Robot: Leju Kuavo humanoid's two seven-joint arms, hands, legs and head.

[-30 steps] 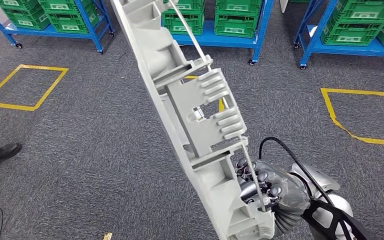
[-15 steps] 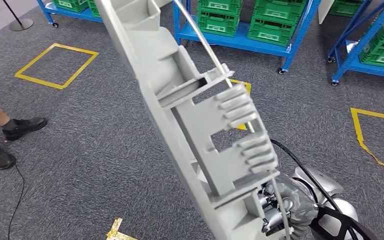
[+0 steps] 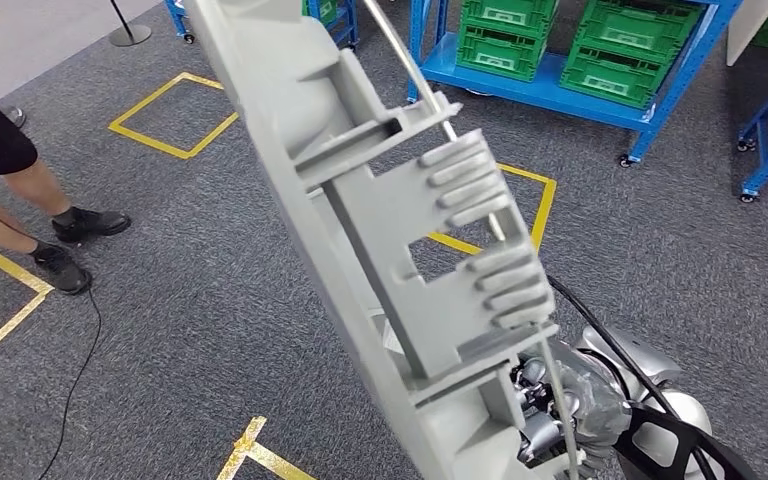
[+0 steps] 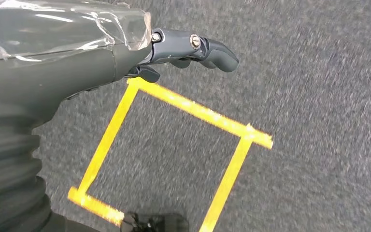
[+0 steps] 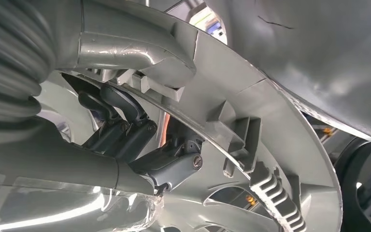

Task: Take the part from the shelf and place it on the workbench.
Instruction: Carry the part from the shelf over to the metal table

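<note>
Grey moulded plastic, the part (image 3: 390,230) ran as a long ribbed panel from 11 o'clock down to 5 o'clock across the head view, hiding much of the floor behind it, its lower end grasped by the right hand (image 3: 550,410), whose dark fingers (image 5: 125,128) curled around an inner rib. The left hand (image 4: 188,48) hung over grey carpet (image 3: 190,310) and a yellow tape square (image 4: 174,150), fingers open and empty. Blue shelving (image 3: 570,100) with green crates (image 3: 620,60) stood at 1 o'clock, a person's legs (image 3: 40,200) at 9.
</note>
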